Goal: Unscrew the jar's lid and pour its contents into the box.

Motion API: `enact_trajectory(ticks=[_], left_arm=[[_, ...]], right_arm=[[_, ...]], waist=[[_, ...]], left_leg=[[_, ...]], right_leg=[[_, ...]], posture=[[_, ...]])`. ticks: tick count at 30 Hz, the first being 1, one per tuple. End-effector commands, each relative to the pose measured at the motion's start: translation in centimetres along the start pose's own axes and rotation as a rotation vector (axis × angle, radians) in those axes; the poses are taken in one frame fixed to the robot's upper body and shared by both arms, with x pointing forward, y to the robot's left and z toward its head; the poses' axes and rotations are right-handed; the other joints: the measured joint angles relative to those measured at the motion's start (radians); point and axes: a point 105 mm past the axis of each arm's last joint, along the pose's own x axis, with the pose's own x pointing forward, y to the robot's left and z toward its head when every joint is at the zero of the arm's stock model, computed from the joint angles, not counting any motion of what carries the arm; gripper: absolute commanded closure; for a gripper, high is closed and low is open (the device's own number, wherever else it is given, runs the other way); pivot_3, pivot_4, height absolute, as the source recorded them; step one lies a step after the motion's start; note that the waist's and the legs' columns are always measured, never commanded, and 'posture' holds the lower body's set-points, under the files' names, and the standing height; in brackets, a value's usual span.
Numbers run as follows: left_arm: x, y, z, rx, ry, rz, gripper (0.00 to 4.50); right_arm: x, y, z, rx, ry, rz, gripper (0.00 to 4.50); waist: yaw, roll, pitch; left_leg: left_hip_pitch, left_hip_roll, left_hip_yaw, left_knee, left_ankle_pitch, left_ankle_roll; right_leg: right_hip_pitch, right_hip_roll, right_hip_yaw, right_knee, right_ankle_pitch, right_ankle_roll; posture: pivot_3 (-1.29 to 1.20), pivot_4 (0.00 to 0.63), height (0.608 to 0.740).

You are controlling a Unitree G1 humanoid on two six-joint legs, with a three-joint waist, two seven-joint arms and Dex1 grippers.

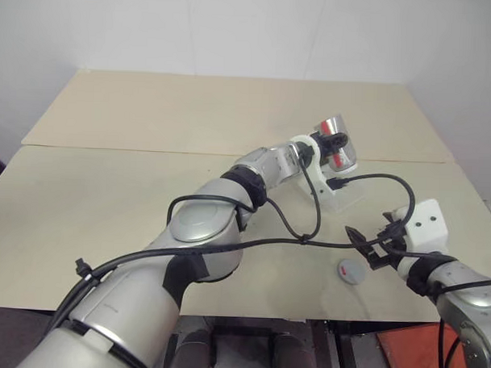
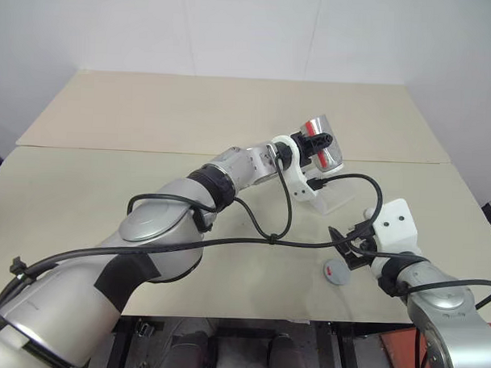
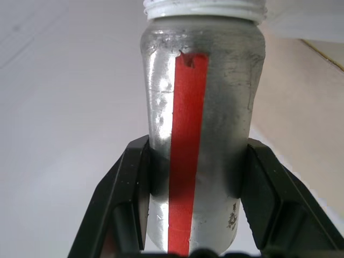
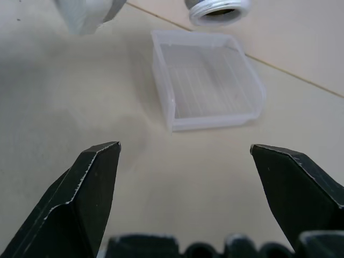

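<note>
The head views show the left gripper (image 1: 334,143) clamped across the silver jar (image 1: 337,141), held in the air above the clear plastic box (image 1: 343,197) on the tan table (image 1: 151,116). The left wrist view gives what they cannot: the red stripe running the length of the jar's side and the white threaded mouth (image 3: 205,7) with its lid off. The right wrist view looks between the widely spread black fingers (image 4: 86,188) of the right gripper (image 1: 366,246) at the box, with the jar's open mouth hanging just past its far wall. The box looks bare inside, though tiny bits might not show through the ribbed floor. The grey lid (image 1: 351,271) lies flat on the table near the right gripper.
</note>
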Motion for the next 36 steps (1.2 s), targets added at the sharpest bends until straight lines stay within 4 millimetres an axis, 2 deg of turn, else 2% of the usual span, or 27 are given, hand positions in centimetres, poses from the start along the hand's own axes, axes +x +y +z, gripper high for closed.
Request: enact_trajectory(ticks=[1, 7, 9, 16, 20, 22, 25, 30, 34, 36], left_arm=[[0.2, 1.8, -1.2, 0.022, 0.036, 0.027, 2.48], [0.0, 1.7, -1.9, -0.077, 0.071, 0.024, 2.48], [0.0, 1.5, -2.4, -0.307, 0.114, 0.025, 2.48], [-0.7, -0.2, -3.8, -1.353, 0.174, 0.053, 2.48], [-1.3, -1.1, -4.5, -1.675, 0.157, 0.109, 2.48], [-1.7, -1.1, -5.0, -1.920, 0.092, 0.181, 2.48], [-2.6, -1.5, -5.9, -2.159, -0.003, 0.279, 2.48], [-4.5, -4.0, -6.9, -2.329, -0.051, 0.388, 2.48], [-6.0, -6.6, -7.0, -2.317, 0.020, 0.467, 2.48], [-7.1, -8.3, -6.7, -2.251, 0.094, 0.493, 2.48]], right_arm=[[-0.8, -0.6, 1.4, -0.021, -0.055, -0.049, 0.02], [-0.7, -0.7, 1.2, -0.017, -0.049, -0.053, 0.02], [-0.5, -0.8, 1.0, -0.032, -0.039, -0.049, 0.02], [-0.2, -1.0, 1.0, -0.038, -0.036, -0.047, 0.02], [-0.1, -1.0, 0.9, -0.044, -0.033, -0.039, 0.02], [0.1, -1.0, 0.9, -0.049, -0.034, -0.031, 0.02], [0.3, -0.9, 1.2, -0.042, -0.047, -0.018, 0.02], [1.0, -0.5, 1.5, -0.055, -0.061, 0.021, 0.02], [2.1, -0.1, 1.8, -0.062, -0.073, 0.056, 0.02], [2.7, 0.1, 2.1, -0.044, -0.090, 0.070, 0.02]], waist=[[0.000, 0.000, 0.000], [0.000, 0.000, 0.000], [0.000, 0.000, 0.000], [-0.002, 0.001, 0.000], [-0.002, 0.001, 0.000], [-0.002, 0.001, 0.000], [-0.002, 0.001, -0.001], [-0.008, 0.001, -0.001], [-0.015, 0.001, -0.001], [-0.015, 0.001, -0.001]], left_leg=[[0.000, 0.000, 0.000, 0.000, 0.000, 0.000], [0.000, 0.000, 0.000, 0.000, 0.000, 0.000], [0.000, 0.000, 0.000, 0.000, 0.000, 0.000], [0.000, 0.000, 0.000, 0.001, 0.000, 0.000], [0.001, 0.000, 0.000, 0.003, 0.000, 0.000], [0.001, 0.000, 0.000, 0.003, 0.000, 0.000], [0.001, 0.000, -0.001, 0.003, 0.000, 0.000], [0.003, 0.000, -0.001, 0.004, 0.000, 0.000], [0.005, 0.000, -0.001, 0.004, 0.000, 0.000], [0.006, 0.000, -0.001, 0.004, 0.000, 0.000]], right_leg=[[0.000, 0.000, 0.000, 0.000, 0.000, 0.000], [0.000, 0.000, 0.000, 0.001, 0.000, 0.000], [0.000, 0.000, 0.000, 0.001, 0.000, 0.000], [0.000, 0.000, 0.000, 0.003, 0.000, 0.000], [0.000, 0.000, 0.000, 0.004, 0.000, 0.000], [0.001, 0.000, 0.000, 0.004, 0.000, 0.000], [0.001, 0.000, 0.000, 0.004, 0.000, 0.000], [0.002, 0.000, 0.000, 0.005, 0.000, 0.000], [0.004, 0.000, 0.000, 0.006, 0.000, 0.000], [0.004, 0.000, 0.000, 0.007, 0.000, 0.000]], posture=[[0.00, 0.150, 0.740], [0.00, 0.150, 0.740], [0.00, 0.150, 0.740], [0.00, 0.150, 0.740], [0.00, 0.150, 0.740], [0.00, 0.150, 0.740], [0.00, 0.150, 0.740], [0.00, 0.150, 0.740], [0.00, 0.150, 0.740], [0.00, 0.150, 0.740]])
